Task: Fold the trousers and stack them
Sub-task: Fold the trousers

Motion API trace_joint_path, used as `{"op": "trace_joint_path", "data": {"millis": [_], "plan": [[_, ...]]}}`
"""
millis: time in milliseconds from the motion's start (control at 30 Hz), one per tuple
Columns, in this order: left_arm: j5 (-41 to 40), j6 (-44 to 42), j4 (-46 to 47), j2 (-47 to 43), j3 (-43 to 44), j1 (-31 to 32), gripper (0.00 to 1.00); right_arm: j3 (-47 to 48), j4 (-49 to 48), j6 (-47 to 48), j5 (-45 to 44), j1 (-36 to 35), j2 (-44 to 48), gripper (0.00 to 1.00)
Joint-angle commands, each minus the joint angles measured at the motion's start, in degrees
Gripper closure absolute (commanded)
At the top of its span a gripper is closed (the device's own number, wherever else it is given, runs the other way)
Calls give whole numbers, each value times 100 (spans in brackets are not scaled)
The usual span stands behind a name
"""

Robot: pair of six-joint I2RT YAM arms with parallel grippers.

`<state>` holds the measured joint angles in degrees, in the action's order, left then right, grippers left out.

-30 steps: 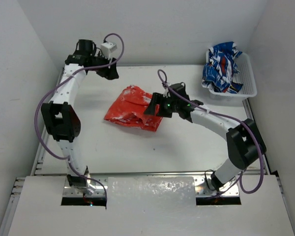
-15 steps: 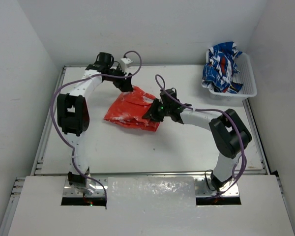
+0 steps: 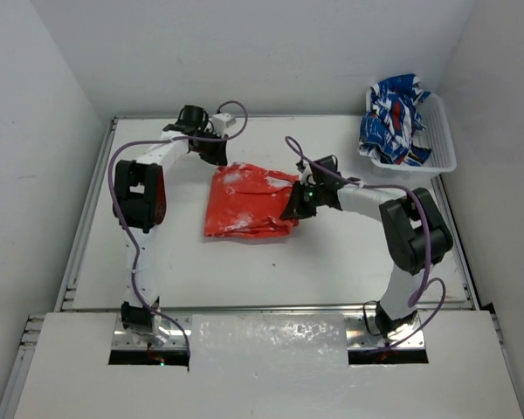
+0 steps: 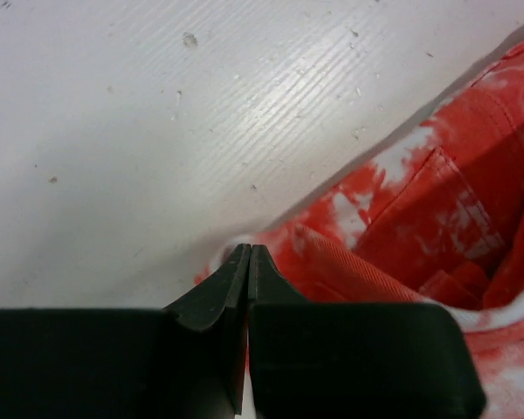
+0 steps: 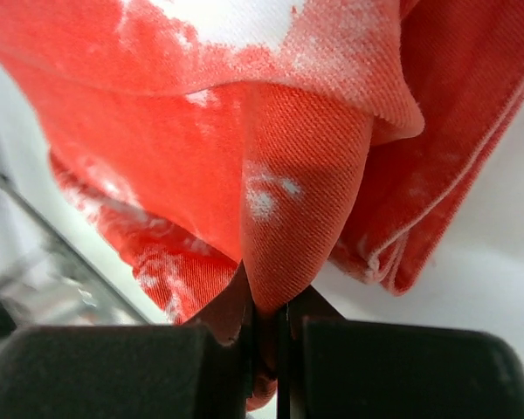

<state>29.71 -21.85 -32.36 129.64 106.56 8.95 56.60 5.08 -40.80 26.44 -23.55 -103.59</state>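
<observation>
Half-folded, the trousers (image 3: 244, 202) lie mid-table (image 3: 332, 262); right gripper (image 3: 294, 209) clamps a fold, left gripper (image 3: 217, 159) seems pinched on the far hem, so best lift both together, cloth taut.

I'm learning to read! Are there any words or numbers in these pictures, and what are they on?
None can be read.
trousers: only white speckles, no letters.
patterned garment in the basket: print too small and crumpled to make out any words.
</observation>
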Motion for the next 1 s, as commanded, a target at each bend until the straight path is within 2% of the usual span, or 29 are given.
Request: {"op": "trace_joint_path", "data": {"millis": [0,67,100,133,233,267,367,433,533,633,700,767,800,867,967], "plan": [[-274,637,459,-106,136,-25,100,596,985,2202,231,245,-336,98],[93,620,406,-193,277,-69,100,834,1213,2531,274,403,-486,91],[279,411,388,-351,321,-86,95,1053,1249,2733,327,456,-635,88],[437,253,371,-457,365,-95,77,1177,1311,2839,379,518,-714,85],[1096,-643,239,-870,330,-95,52,1582,1680,3121,415,623,-855,72],[1359,-854,82,-932,330,-95,43,1617,1767,3139,424,667,-830,62],[1580,-1085,-260,-968,339,-78,40,1434,1707,2929,319,931,-523,46],[1634,-1260,-533,-993,286,-17,41,1205,1698,2832,135,1054,-199,45],[1275,-1200,-387,-1388,-169,2,43,1116,1882,2797,-375,1046,277,46],[618,-726,97,-2064,-706,-34,45,1230,1586,2595,-893,975,925,53],[396,-444,2,-2355,-655,-42,48,1476,1374,2471,-1262,836,1138,61],[307,-225,-428,-2443,-602,-51,56,1809,1198,2305,-1430,738,1201,67],[324,-154,-560,-2470,-750,-51,64,1880,1075,2226,-1335,660,1175,70],[473,-101,-894,-2558,-1039,-43,72,1934,575,1885,-1098,554,991,82],[676,100,-843,-2742,-1891,-34,75,2039,-129,1286,-553,203,517,97]]}}
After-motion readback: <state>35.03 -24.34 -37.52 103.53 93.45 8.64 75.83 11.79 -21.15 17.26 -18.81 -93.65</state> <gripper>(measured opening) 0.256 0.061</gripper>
